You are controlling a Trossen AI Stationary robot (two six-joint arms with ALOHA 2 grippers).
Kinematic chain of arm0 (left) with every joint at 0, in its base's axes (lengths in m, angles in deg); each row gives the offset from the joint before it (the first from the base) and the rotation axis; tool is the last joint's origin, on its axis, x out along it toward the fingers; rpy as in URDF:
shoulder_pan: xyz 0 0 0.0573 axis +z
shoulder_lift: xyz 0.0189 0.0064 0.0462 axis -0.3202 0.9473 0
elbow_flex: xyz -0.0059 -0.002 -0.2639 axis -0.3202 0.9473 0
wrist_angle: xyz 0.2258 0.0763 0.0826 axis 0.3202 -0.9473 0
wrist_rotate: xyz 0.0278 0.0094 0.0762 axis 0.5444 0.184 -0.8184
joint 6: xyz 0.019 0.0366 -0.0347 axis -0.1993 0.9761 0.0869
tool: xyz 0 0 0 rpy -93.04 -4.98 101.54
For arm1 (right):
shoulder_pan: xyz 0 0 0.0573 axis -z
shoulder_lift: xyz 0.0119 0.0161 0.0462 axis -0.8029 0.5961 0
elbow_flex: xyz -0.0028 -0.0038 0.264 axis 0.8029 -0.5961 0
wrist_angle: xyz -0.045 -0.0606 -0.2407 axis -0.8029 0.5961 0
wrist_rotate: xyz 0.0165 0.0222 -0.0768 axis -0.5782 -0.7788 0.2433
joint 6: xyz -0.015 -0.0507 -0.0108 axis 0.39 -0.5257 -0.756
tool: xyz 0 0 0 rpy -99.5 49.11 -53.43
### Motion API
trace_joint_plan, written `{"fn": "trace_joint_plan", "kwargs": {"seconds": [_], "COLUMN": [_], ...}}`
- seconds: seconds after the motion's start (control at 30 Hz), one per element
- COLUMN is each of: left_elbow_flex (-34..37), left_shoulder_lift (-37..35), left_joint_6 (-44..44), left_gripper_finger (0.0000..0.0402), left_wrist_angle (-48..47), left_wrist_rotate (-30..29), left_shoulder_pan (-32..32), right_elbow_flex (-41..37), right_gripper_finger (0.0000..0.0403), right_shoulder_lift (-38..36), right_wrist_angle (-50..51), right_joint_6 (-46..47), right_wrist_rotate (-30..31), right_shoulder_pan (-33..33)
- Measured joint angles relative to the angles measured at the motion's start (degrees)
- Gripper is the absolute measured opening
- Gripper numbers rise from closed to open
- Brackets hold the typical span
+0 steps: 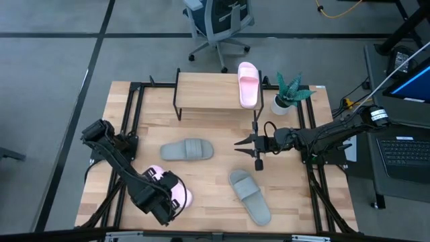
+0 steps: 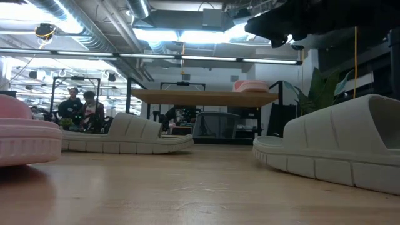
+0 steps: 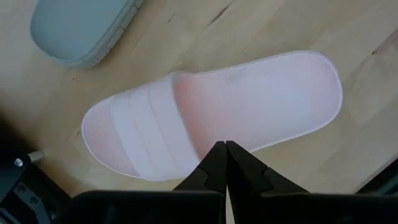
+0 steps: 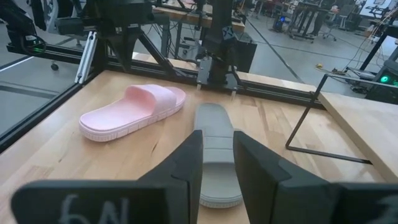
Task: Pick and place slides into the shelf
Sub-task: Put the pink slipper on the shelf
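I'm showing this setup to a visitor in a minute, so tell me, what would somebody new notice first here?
Probably the pale pink slide lying alone on top of the shelf at the table's far side, beside a small potted plant. Next, the left gripper, shut, poised over the other pink slide at the near left corner. Two grey-green slides lie mid-table, with the right gripper open above the table between them.

Two dark, jointed arms are seen, the right arm (image 1: 329, 134) trailed by black cables, its fingers (image 4: 180, 165) marked with white handwriting.
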Motion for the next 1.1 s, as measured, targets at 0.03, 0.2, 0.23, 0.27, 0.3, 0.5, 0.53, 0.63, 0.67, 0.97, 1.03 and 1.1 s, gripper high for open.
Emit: {"fn": "trace_joint_plan", "kwargs": {"seconds": [0.03, 0.2, 0.23, 0.27, 0.3, 0.5, 0.53, 0.63, 0.67, 0.97, 1.03, 1.1], "left_elbow_flex": [0.0, 0.0, 0.0, 0.0, 0.0, 0.0, 0.0, 0.0, 0.0, 0.0, 0.0, 0.0], "left_shoulder_lift": [0.0, -0.02, -0.02, -0.02, -0.02, -0.04, -0.04, -0.04, -0.04, -0.07, -0.07, -0.05], "left_joint_6": [0.0, -0.04, -0.12, -0.13, -0.15, -0.24, -0.26, -0.1, 0.05, 0.11, -0.05, -1.93], "left_gripper_finger": [0.0, 0.0014, 0.0023, 0.0034, 0.0047, 0.0131, 0.0143, 0.0169, 0.0174, 0.0182, 0.0182, 0.0182], "left_wrist_angle": [0.0, 0.0, 0.0, 0.0, 0.0, 0.0, 0.03, 0.93, 1.2, 1.27, 1.26, 1.19], "left_wrist_rotate": [-0.11, -1.11, -1.11, -1.14, -1.27, -1.52, -1.54, -1.52, -1.52, -1.54, -1.53, -1.54], "left_shoulder_pan": [0.0, 0.0, 0.0, 0.0, 0.0, 0.0, 0.0, 0.0, 0.0, 0.0, 0.13, 0.15], "right_elbow_flex": [0.0, 0.0, 0.0, 0.0, 0.0, 0.0, 0.0, 0.0, 0.0, 0.0, 0.0, 0.0], "right_gripper_finger": [0.009, 0.009, 0.009, 0.009, 0.009, 0.009, 0.009, 0.009, 0.009, 0.009, 0.009, 0.009], "right_shoulder_lift": [-0.01, -0.02, -0.01, -0.01, -0.02, -0.02, -0.02, -0.02, -0.02, -0.01, 0.0, 0.0], "right_wrist_angle": [0.02, 0.02, 0.04, 0.08, 0.2, 0.37, 0.35, 0.39, 0.42, 0.81, 0.81, 0.83], "right_joint_6": [0.02, 0.17, 0.17, 0.17, 0.18, 0.2, 0.2, 0.2, 0.2, 0.2, 0.22, 0.22], "right_wrist_rotate": [0.0, 0.0, -0.02, -0.02, -0.02, -0.02, -0.02, -0.02, -0.04, -0.04, -0.05, -0.07], "right_shoulder_pan": [0.0, 0.0, 0.0, 0.0, 0.0, 0.0, 0.0, 0.0, 0.0, 0.0, 0.0, 0.0]}}
